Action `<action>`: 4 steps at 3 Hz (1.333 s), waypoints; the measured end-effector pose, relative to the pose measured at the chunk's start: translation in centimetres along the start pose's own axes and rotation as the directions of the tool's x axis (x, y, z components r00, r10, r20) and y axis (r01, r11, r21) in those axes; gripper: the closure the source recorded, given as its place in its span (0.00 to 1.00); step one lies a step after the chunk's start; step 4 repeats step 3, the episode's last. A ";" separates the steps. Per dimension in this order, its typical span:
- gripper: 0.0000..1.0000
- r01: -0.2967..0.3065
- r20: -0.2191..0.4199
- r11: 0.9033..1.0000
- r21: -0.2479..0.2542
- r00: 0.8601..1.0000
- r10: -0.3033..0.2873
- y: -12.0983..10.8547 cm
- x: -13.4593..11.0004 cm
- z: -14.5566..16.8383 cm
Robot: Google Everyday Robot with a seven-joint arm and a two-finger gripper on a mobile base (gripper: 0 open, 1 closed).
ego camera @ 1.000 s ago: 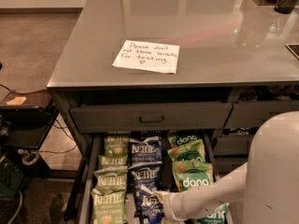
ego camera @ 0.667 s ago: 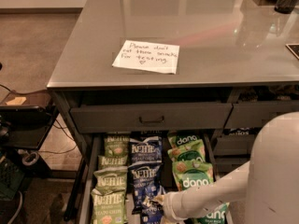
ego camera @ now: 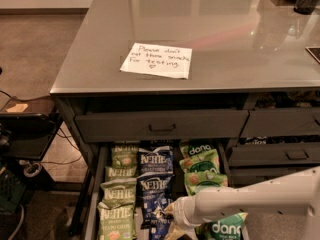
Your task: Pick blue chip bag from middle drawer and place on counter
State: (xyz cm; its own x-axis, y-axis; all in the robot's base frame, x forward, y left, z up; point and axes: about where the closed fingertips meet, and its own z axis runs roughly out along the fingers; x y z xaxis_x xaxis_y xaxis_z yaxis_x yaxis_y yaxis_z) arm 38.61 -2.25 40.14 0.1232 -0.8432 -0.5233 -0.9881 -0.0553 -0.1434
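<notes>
The middle drawer (ego camera: 93,184) stands pulled out under the counter (ego camera: 210,29). It holds a middle column of blue chip bags (ego camera: 156,160), one behind the other, with another blue bag (ego camera: 153,186) below the first. My gripper (ego camera: 165,214) comes in from the right on a white arm and sits low over the nearest blue bag (ego camera: 156,226), partly covering it. I cannot tell whether it touches or holds the bag.
Green Kettle bags (ego camera: 119,194) fill the drawer's left column and green dang bags (ego camera: 202,166) the right. A white handwritten note (ego camera: 156,60) lies on the counter. A shut drawer with a bar handle (ego camera: 162,127) is above; narrower drawers (ego camera: 280,154) are at the right. Cables and a black shelf (ego camera: 25,134) stand at the left.
My arm has stretched flatter across the drawer's right side. The gripper has moved slightly left and up over the blue bags. The nearest blue bag has visibly shifted.
</notes>
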 end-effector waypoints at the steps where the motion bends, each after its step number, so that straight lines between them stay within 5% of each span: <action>1: 1.00 -0.039 0.093 0.999 -0.013 0.995 0.040 -1.8 -1.9 -1.7; 3: 1.00 -0.074 0.254 0.997 -0.033 0.964 0.080 -5.8 -6.1 -8.9; 4: 1.00 -0.074 0.254 0.997 -0.033 0.964 0.080 -5.8 -6.1 -8.9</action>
